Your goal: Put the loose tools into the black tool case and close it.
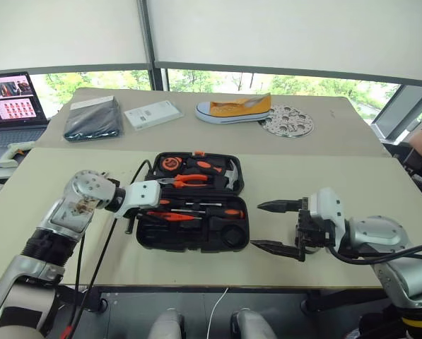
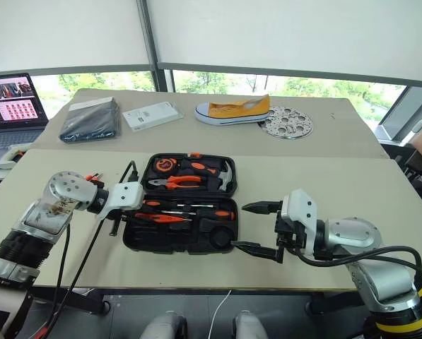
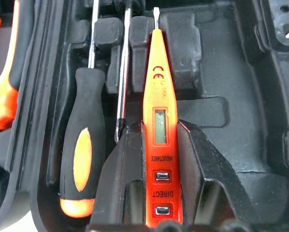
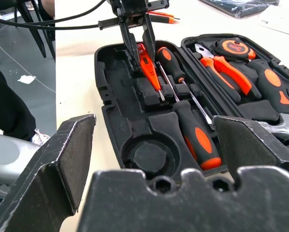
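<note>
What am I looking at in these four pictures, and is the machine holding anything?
This is a humanoid robot with two arms, each ending in a two-fingered black pincer. Two pictures come from cameras in its head, looking down over a beige table; the other two come from cameras on its wrists, looking along the fingers.

On the table lies an open black tool case with moulded slots, holding pliers, screwdrivers and a hammer. The left pincer is closed on a slim orange tester screwdriver and holds it over a slot in the case's near half. The right pincer hangs open beside the case, holding nothing.

Farther back lie a yellow shoe, a white booklet, a folded dark pouch and a laptop.
</note>
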Tool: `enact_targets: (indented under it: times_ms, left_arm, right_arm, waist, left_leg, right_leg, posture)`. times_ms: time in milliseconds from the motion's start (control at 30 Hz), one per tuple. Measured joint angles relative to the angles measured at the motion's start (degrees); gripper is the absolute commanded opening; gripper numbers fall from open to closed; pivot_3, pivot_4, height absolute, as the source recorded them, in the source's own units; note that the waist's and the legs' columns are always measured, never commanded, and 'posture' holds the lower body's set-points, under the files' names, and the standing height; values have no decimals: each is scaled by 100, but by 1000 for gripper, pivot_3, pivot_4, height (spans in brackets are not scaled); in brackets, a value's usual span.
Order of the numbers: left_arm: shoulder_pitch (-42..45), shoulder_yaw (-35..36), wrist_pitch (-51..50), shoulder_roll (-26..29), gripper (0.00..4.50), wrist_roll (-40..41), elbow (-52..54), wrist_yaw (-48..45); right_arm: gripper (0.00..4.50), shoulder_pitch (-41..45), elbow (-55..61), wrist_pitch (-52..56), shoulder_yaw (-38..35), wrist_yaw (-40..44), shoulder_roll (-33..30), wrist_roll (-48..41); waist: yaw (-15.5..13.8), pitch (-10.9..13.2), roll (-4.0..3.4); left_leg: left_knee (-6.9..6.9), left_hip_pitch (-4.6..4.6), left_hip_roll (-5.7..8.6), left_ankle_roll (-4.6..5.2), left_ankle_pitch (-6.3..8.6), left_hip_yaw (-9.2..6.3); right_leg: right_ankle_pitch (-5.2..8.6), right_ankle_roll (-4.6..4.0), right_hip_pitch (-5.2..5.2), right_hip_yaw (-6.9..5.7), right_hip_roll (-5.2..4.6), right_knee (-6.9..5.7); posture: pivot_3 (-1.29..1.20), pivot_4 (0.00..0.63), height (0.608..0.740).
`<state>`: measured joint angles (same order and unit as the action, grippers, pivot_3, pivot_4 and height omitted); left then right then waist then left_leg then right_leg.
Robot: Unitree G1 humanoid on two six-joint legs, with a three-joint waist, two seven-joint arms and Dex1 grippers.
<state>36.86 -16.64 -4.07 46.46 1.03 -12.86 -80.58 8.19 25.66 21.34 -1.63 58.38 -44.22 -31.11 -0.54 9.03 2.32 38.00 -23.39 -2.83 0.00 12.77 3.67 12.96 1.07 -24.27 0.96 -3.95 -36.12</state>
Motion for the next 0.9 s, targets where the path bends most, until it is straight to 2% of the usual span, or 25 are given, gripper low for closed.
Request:
enact_targets:
  times_ms: [267, 333, 467, 533, 567, 600, 633, 667, 700, 900]
  left_arm:
    - [109, -191, -257, 82, 466, -312, 199, -47]
    - [120, -227, -368, 92, 466, -347, 226, -64]
    - [120, -223, -595, 96, 466, -366, 307, -105]
    - [82, -169, -714, 76, 1465, -297, 326, -124]
    - [53, -94, -713, 25, 1672, -236, 326, -122]
    - [11, -76, -695, -75, 2119, -129, 327, -124]
    - [-43, -75, -685, -145, 2368, -96, 323, -118]
    - [-96, -62, -622, -179, 2851, -21, 288, -135]
    - [-113, -31, -603, -179, 3104, 160, 281, -262]
    - [-101, 544, -573, -299, 3104, 832, 309, -294]
  right_arm:
    - [4500, 15, -5, -17, 0, -2, 11, 68]
    - [4500, 23, -33, -44, 0, 4, 13, 76]
    - [4500, 38, -52, -95, -1, 14, 13, 106]
    - [4500, 54, -57, -99, -1, 15, 13, 108]
    - [4500, 55, -63, -100, -6, 17, 13, 108]
    - [4500, 61, -77, -101, -9, 20, 13, 108]
    - [4500, 67, -90, -103, -11, 26, 13, 107]
    - [4500, 66, -100, -104, -21, 37, 13, 106]
    - [4500, 66, -118, -104, -38, 61, 12, 102]
    - [4500, 53, -127, -100, -145, 177, -52, 55]
  waist:
    - [39, -2, -2]
    - [56, -3, -3]
    - [79, -6, -8]
    - [79, -7, -10]
    - [73, -7, -10]
    - [67, -7, -10]
    - [62, -7, -9]
    - [57, -6, -8]
    - [50, -5, -7]
    - [16, -5, -7]
  left_leg:
    - [0, 13, -3, 0, 0, 0]
    - [0, 18, -4, 0, 0, -1]
    - [0, 21, -4, 0, 0, -1]
    - [0, 20, -4, 0, 0, -1]
    - [0, 18, -3, 0, 0, -1]
    - [0, 15, -2, 0, 0, -1]
    - [4, 10, -2, 0, 0, -1]
    - [6, 4, -2, 0, 0, -1]
    - [8, -2, -3, 0, 0, -2]
    - [12, -1, -2, 0, 0, -3]
  right_leg:
    - [1, 0, 6, 4, 6, -6]
    - [21, 34, 9, 6, 8, -9]
    - [24, 39, 9, 11, 10, -11]
    - [24, 39, 9, 12, 9, -11]
    - [24, 39, 9, 11, 8, -10]
    - [24, 39, 8, 11, 7, -9]
    - [23, 38, 5, 11, 7, -9]
    - [22, 38, 2, 10, 7, -8]
    - [13, 22, -2, 9, 7, -8]
    - [2, 7, 1, 8, 6, -7]
  posture:
    - [0, 150, 740]
    - [0, 150, 740]
    - [0, 150, 740]
    - [0, 150, 740]
    - [0, 150, 740]
    - [0, 150, 740]
    - [0, 150, 740]
    - [0, 150, 740]
    - [0, 150, 740]
    - [0, 150, 740]
